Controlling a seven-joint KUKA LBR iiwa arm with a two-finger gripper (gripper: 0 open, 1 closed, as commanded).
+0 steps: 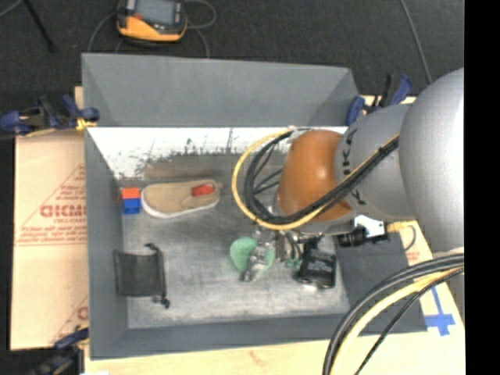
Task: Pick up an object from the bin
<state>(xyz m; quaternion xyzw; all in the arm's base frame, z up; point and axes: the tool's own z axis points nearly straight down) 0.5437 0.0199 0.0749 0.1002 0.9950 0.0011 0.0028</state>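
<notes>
Gripper (262, 262) position: low in the bin (219, 92), lower centre of the frame, touching or just beside a small green object (241, 250) that lies on the bin floor. Whether the gripper is released or clenched cannot be told, because the wrist and its cables cover most of it. The green object is not visibly grasped; it shows at the gripper's left side in the frame.

Risks. The green object looks small and rounded. Judged from this, an off-centre closure could push it aside rather than capture it. A black object (316, 270) lies just right of the gripper, and a wide approach could catch it or drag it along. A lift begun without a firm grip would probably leave the green object on the floor.

Surroundings. A tan shoe-like item with a red patch (181, 198) lies up and to the left, apart from the gripper. A blue and red block (130, 200) sits at its left end, near the bin's left wall. A black pouch (139, 272) lies at lower left, well apart. None of these three obstructs the gripper. Only the black object at the right crowds it.
</notes>
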